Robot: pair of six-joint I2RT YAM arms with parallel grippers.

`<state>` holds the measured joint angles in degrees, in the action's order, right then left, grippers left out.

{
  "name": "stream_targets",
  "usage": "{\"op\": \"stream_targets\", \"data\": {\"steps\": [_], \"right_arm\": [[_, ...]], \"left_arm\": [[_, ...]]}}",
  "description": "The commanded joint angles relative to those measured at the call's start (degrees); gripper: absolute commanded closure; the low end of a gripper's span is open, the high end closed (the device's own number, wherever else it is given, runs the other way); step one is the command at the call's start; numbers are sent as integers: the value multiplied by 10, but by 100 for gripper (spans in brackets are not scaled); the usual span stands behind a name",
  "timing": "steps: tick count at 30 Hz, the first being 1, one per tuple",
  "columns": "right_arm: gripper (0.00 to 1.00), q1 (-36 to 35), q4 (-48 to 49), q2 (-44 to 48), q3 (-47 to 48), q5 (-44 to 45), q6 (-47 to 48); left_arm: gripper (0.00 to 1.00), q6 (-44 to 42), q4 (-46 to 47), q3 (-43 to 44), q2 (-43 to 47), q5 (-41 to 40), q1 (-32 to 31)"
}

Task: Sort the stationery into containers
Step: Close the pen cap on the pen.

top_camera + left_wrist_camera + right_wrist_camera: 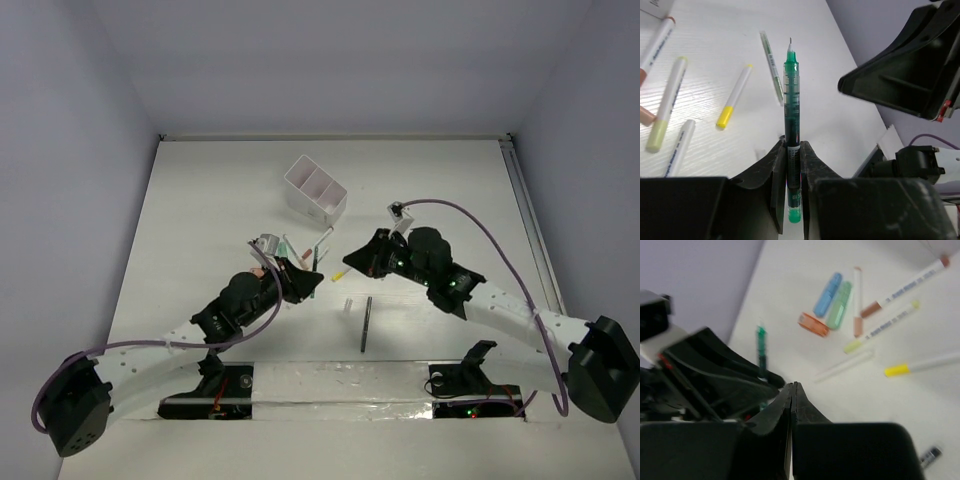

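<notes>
My left gripper [792, 150] is shut on a green pen [792, 95], whose tip points away from the wrist above the table. In the top view this gripper [303, 282] hangs just left of my right gripper [352, 262]. The right gripper [792, 387] is shut with nothing between its jaws. On the table lie several pens: a yellow-capped one [735, 95], a thin pale green one [771, 65], a lime-capped marker [667, 102] and a brown-capped marker [905, 287]. Blue [828, 294], green [839, 305] and orange [813, 324] chunky pieces lie together. The white divided container [315, 190] stands behind both grippers.
A dark grey pen [366, 323] lies alone near the front edge, between the two arm bases. The right gripper's black body [910, 75] fills the upper right of the left wrist view, close to the held pen. Walls close the table at the back and sides.
</notes>
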<state>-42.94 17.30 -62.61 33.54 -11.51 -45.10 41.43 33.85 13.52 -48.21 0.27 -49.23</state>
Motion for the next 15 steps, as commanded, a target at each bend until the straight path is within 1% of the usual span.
{"op": "stream_targets", "data": {"steps": [1, 2, 5, 6, 7, 8, 10, 11, 14, 15], "right_arm": [[100, -10, -196, -6, 38, 4, 56], [100, -10, -234, -16, 41, 3, 59], [100, -33, -288, -37, 49, 17, 64], [97, -41, -299, -57, 55, 24, 65], [92, -60, -309, -70, 73, 39, 67], [78, -71, -336, -82, 85, 53, 69], [64, -93, -364, -124, 112, 99, 68], [57, -106, -378, -136, 130, 105, 67], [46, -117, -370, -169, 141, 112, 47], [45, -123, -368, -175, 143, 112, 42]], "left_arm": [[100, -38, -57, 29, 37, -41, 0], [100, -40, -69, 30, 49, -47, 0], [100, -46, -84, 34, 66, -50, 0], [100, -48, -86, 34, 70, -52, 0], [100, -50, -89, 34, 74, -52, 0], [100, -52, -91, 35, 80, -52, 0], [100, -57, -98, 37, 87, -52, 0], [100, -61, -106, 39, 92, -51, 0], [100, -64, -106, 31, 109, -48, 0], [100, -64, -105, 27, 113, -45, 0]]}}
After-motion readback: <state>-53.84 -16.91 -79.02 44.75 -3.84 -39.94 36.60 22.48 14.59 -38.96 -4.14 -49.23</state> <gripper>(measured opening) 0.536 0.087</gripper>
